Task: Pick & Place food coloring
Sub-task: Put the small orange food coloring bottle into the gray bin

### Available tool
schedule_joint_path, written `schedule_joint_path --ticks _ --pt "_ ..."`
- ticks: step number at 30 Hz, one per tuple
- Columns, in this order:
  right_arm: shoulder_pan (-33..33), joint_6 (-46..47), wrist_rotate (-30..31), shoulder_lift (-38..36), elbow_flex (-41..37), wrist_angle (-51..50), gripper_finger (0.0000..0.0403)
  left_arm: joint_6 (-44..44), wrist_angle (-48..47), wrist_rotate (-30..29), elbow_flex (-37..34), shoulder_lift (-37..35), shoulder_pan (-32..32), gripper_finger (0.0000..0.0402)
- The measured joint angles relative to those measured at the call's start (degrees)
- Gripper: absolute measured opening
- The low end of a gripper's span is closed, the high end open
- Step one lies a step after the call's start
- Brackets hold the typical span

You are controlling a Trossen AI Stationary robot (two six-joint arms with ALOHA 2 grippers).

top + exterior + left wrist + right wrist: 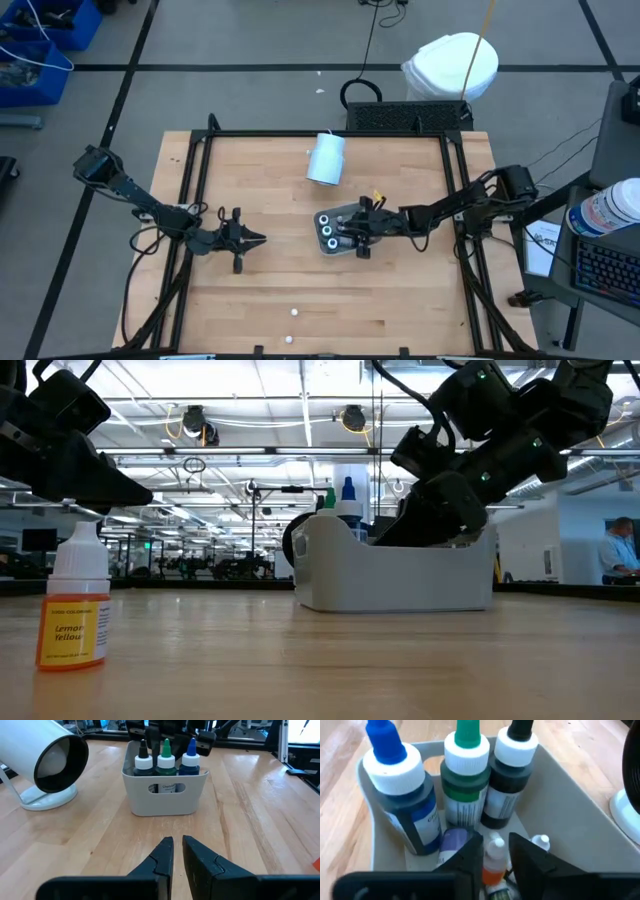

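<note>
- Tray (338,222) sits near the table (400,300) centre, slightly to the right.
- Three bottles (165,761) stand upright in a row inside the tray, at its end nearer the left arm.
- Right gripper (492,855) hangs over the tray's other end; a small bottle (494,862) stands between its fingers, inside the tray.
- Lamp stands behind the tray, towards the far edge.
- Left gripper (250,239) sits left of the tray, apart from it, pointing at it.
- Lone bottle (73,600) stands upright on the table near the front edge, well apart from the tray.
</note>
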Motion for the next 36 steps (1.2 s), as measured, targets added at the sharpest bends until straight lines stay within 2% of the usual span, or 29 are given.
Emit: schedule_joint_path --ticks 5,10,16,18,20,23,26,29,32,36 --pt "0.0 -1.31 0.01 -2.53 -0.02 -2.04 0.0125 -0.28 -0.01 0.02 0.0 0.0 0.0 0.0049" --pt "0.38 -2.42 -0.03 -8.67 -0.02 -7.1 0.0137 -0.75 -0.01 0.04 0.0 0.0 0.0 0.0049" --pt "3.42 -3.46 0.17 -23.06 -0.04 -14.42 0.0107 -4.06 0.17 1.17 0.0 0.0 0.0 0.0049" --pt "5.68 -3.93 1.75 -28.25 0.02 -17.67 0.0083 -5.16 1.39 4.01 0.08 0.0 0.0 0.0049" --pt "8.84 -4.91 5.9 -32.34 0.02 -21.1 0.005 -5.27 1.11 7.92 1.48 0.02 0.0 0.0049" --pt "13.92 -7.04 12.7 -36.59 -1.81 -22.45 0.0008 -5.25 -2.59 12.83 6.12 1.07 -0.67 0.0036" --pt "17.79 -8.09 15.35 -39.51 -5.51 -19.48 0.001 -3.59 -11.9 13.84 13.68 4.66 -1.86 0.0008" --pt "20.14 -9.97 17.74 -41.98 -8.84 -17.18 0.0003 -3.54 -20.1 16.24 22.57 11.41 -2.45 0.0007" --pt "21.11 -10.52 17.82 -45.16 -10.52 -16.66 0.0003 -3.47 -25.99 18.55 30.11 19.54 -3.05 0.0007" --pt "22.88 -12.17 14.17 -49.86 -13.83 -15.03 0.0001 -4.12 -29.51 18.44 37.7 29.02 -3.41 0.0008"
